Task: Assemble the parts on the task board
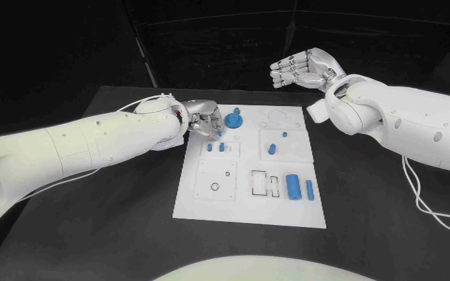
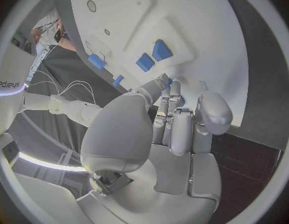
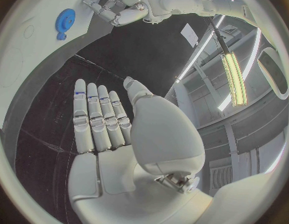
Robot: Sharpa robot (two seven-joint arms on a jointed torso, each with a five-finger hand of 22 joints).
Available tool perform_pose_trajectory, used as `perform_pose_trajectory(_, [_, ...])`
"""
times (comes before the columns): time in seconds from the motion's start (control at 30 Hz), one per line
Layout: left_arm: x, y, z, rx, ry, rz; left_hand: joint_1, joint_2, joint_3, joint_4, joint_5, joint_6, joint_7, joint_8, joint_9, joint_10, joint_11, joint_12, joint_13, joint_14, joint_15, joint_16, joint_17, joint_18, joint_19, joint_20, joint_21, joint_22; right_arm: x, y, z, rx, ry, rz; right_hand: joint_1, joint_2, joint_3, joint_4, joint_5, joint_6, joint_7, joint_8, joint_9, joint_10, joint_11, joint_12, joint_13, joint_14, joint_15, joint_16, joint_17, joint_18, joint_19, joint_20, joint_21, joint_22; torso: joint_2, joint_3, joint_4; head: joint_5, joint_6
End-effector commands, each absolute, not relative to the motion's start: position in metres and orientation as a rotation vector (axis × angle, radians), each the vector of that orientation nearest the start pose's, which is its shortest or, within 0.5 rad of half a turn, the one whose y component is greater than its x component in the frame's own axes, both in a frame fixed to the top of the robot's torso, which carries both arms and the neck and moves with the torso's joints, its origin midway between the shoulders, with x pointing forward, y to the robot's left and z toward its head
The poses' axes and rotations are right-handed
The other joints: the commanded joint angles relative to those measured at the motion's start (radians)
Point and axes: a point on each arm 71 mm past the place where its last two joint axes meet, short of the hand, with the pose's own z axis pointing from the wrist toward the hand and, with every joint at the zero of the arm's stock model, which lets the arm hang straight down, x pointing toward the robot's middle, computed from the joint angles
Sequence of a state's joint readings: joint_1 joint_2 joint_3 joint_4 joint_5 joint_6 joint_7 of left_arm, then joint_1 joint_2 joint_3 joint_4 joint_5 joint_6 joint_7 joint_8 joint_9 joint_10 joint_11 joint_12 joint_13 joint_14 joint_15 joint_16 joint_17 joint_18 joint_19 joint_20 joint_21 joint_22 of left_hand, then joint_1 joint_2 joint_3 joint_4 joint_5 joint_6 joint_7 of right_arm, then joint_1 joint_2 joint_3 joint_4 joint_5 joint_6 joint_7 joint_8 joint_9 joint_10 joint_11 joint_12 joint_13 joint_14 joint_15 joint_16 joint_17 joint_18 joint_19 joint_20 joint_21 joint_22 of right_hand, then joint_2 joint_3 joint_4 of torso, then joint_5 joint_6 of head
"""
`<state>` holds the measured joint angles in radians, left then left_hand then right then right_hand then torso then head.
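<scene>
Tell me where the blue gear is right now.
In the head view the blue gear sits on the board's far left part, just right of the left robot hand, with two small blue pieces nearer the robot.

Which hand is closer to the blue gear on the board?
Left. The left hand sits right beside the blue gear at the task board; the right hand is raised beyond the board's far edge.

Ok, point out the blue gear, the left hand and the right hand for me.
blue gear (image 1: 233, 121), head view, on its toothed disc.
left hand (image 1: 203, 120), head view, middle of the hand, beside the gear.
right hand (image 1: 302, 68), head view, on the raised fingers.
</scene>
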<state>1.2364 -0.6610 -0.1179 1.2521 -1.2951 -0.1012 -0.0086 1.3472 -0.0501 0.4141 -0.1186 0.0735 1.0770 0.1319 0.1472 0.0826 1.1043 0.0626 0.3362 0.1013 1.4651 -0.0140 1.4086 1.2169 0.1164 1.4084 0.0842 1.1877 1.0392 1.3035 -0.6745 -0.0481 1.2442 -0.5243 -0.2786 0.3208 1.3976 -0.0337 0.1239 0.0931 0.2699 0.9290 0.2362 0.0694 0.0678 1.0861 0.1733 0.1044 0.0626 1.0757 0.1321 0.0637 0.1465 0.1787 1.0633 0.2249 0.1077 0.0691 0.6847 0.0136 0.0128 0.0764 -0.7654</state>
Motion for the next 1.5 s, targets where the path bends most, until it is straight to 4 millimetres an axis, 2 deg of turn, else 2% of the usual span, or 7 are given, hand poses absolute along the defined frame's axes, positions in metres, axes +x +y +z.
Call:
perform_pose_trajectory(0.03, [0.523,0.181,-0.224,0.156,1.954,-0.670,-0.004,-0.006,0.006,0.001,-0.004,0.008,0.002,-0.007,-0.001,0.007,0.001,0.004,0.001,0.036,-0.006,-0.006,-0.002,-0.011,0.007,-0.002,0.004,-0.001,0.550,-0.193,-0.137,0.500,1.482,1.302,0.002,0.009,-0.004,0.003,0.003,-0.007,0.001,-0.003,0.000,-0.005,-0.001,0.005,0.000,0.008,-0.001,0.007,-0.002,0.003,0.000,0.009,-0.004,0.001,0.000,0.0002,0.0000,0.000,0.001])
perform_pose_trajectory(0.33, [0.523,0.180,-0.225,0.165,1.969,-0.673,-0.023,-0.022,0.004,0.003,-0.005,-0.003,0.005,-0.021,-0.008,0.006,0.003,-0.003,0.000,0.035,-0.004,-0.007,-0.006,-0.011,0.006,-0.001,0.003,-0.001,0.550,-0.194,-0.137,0.501,1.482,1.301,0.002,0.009,-0.004,0.003,0.003,-0.007,0.001,-0.003,0.000,-0.005,-0.001,0.005,0.000,0.008,-0.001,0.007,-0.002,0.003,0.000,0.009,-0.004,0.001,0.000,0.0002,0.0003,-0.005,-0.001])
perform_pose_trajectory(0.6, [0.524,0.182,-0.224,0.158,1.952,-0.673,-0.044,-0.051,0.005,0.003,-0.005,-0.101,0.020,-0.086,-0.022,0.007,0.012,-0.013,-0.002,0.034,0.003,-0.010,-0.016,-0.011,0.005,0.004,0.002,0.000,0.550,-0.195,-0.137,0.502,1.481,1.299,0.002,0.009,-0.004,0.003,0.003,-0.007,0.001,-0.003,0.000,-0.005,-0.001,0.005,0.000,0.008,-0.001,0.007,-0.002,0.003,0.000,0.009,-0.004,0.001,0.000,0.0003,0.0006,-0.005,-0.001])
perform_pose_trajectory(0.87, [0.526,0.187,-0.222,0.113,1.926,-0.679,-0.058,-0.067,-0.005,0.010,-0.005,-0.156,0.027,-0.086,-0.020,-0.015,0.020,-0.028,-0.008,0.028,0.009,-0.018,-0.034,-0.009,-0.002,0.009,-0.010,-0.012,0.550,-0.195,-0.138,0.502,1.483,1.299,0.002,0.011,-0.003,0.004,0.003,-0.007,0.001,-0.003,0.000,-0.006,-0.001,0.006,0.000,0.009,-0.001,0.007,-0.005,0.004,0.001,0.009,-0.005,0.001,0.000,0.0000,0.0009,-0.005,-0.003])
perform_pose_trajectory(1.2, [0.529,0.196,-0.222,0.082,1.909,-0.660,-0.060,-0.069,-0.007,0.012,-0.005,-0.159,0.028,-0.084,-0.019,-0.019,0.021,-0.029,-0.009,0.027,0.010,-0.019,-0.037,-0.008,-0.003,0.010,-0.012,-0.015,0.551,-0.197,-0.139,0.506,1.499,1.283,0.002,0.011,-0.003,0.004,0.003,-0.007,0.001,-0.003,0.000,-0.006,-0.001,0.006,0.000,0.009,-0.001,0.007,-0.006,0.004,0.001,0.009,-0.005,0.002,-0.001,-0.0009,0.0006,-0.009,0.002])
perform_pose_trajectory(1.37, [0.531,0.208,-0.218,0.050,1.874,-0.672,-0.060,-0.067,-0.008,0.015,-0.005,-0.140,0.028,-0.073,-0.014,-0.020,0.023,-0.028,-0.009,0.027,0.012,-0.020,-0.040,-0.008,-0.004,0.013,-0.014,-0.016,0.551,-0.203,-0.141,0.428,1.542,1.214,0.024,0.005,0.002,-0.016,-0.004,0.001,-0.007,0.001,0.001,-0.006,-0.011,0.013,0.001,0.074,-0.022,0.050,-0.003,0.006,0.051,-0.011,0.024,0.015,-0.003,-0.0008,0.0017,-0.010,0.005])
perform_pose_trajectory(1.5, [0.532,0.225,-0.211,-0.102,1.826,-0.782,-0.058,-0.061,-0.007,0.019,-0.005,-0.098,0.036,-0.050,-0.008,-0.013,0.028,-0.022,-0.008,0.028,0.016,-0.018,-0.039,-0.007,-0.006,0.016,-0.019,-0.021,0.546,-0.206,-0.144,0.291,1.608,1.126,0.059,-0.002,0.021,-0.047,-0.010,0.049,-0.036,0.025,0.007,0.038,-0.040,0.046,0.003,0.169,-0.063,0.120,0.019,0.005,0.133,-0.055,0.085,0.045,-0.002,-0.0002,-0.0016,-0.019,0.012])
